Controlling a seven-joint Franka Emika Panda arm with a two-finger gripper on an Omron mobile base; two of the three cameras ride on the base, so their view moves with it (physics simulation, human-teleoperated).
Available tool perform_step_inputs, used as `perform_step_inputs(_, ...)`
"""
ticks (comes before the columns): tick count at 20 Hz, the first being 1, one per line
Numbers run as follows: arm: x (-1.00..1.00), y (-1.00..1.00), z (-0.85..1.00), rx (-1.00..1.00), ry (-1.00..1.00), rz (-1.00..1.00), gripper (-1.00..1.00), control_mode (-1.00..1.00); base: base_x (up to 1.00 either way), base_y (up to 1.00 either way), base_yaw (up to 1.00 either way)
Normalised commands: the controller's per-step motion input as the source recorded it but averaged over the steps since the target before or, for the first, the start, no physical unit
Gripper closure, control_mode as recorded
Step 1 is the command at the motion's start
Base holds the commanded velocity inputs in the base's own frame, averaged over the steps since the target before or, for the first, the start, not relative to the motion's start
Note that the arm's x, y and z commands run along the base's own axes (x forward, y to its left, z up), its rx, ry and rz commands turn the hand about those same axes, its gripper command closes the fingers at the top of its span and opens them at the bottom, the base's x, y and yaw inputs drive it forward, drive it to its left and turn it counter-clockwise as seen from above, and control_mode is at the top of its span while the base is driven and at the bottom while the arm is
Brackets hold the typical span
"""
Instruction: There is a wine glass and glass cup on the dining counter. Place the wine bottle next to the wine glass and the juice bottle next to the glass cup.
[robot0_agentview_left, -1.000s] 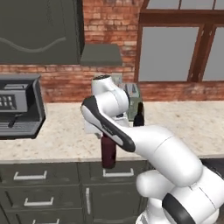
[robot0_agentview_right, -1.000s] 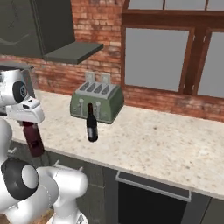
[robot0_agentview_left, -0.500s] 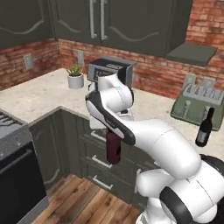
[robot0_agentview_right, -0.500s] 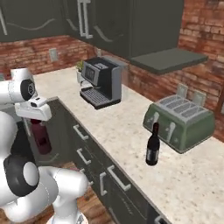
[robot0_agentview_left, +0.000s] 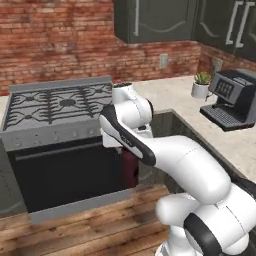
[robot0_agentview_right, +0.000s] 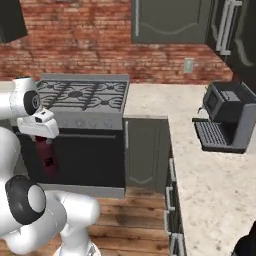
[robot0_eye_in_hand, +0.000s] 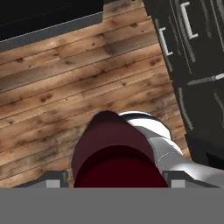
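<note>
Wooden floor (robot0_eye_in_hand: 65, 78) lay beneath the tool (robot0_eye_in_hand: 114, 178), which gripped the juice bottle (robot0_eye_in_hand: 114, 159) upright, low beside the stove (robot0_agentview_left: 60, 130), presumably steadying it for carrying.

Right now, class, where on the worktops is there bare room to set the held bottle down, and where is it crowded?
Free: the beige counter between the stove and the coffee machine, and its near stretch in front of the machine. Crowded: the stove's grates, and the corner with the potted plant. The hand holds the juice bottle over the wooden floor.
</note>
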Motion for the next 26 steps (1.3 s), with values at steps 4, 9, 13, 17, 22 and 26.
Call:
perform_step_inputs(4,0.00,0.00,0.00,0.00,0.00,0.00,1.00,1.00,0.00,0.00,1.00)
perform_step_inputs(9,0.00,0.00,0.00,0.00,0.00,0.00,1.00,1.00,0.00,0.00,1.00)
perform_step_inputs(13,0.00,0.00,0.00,0.00,0.00,0.00,1.00,1.00,0.02,0.00,1.00)
perform_step_inputs(17,0.00,0.00,0.00,0.00,0.00,0.00,1.00,1.00,0.06,0.00,1.00)
perform_step_inputs(22,0.00,0.00,0.00,0.00,0.00,0.00,1.00,1.00,0.14,0.00,0.97)
perform_step_inputs(26,0.00,0.00,0.00,0.00,0.00,0.00,1.00,1.00,0.24,0.07,0.71)
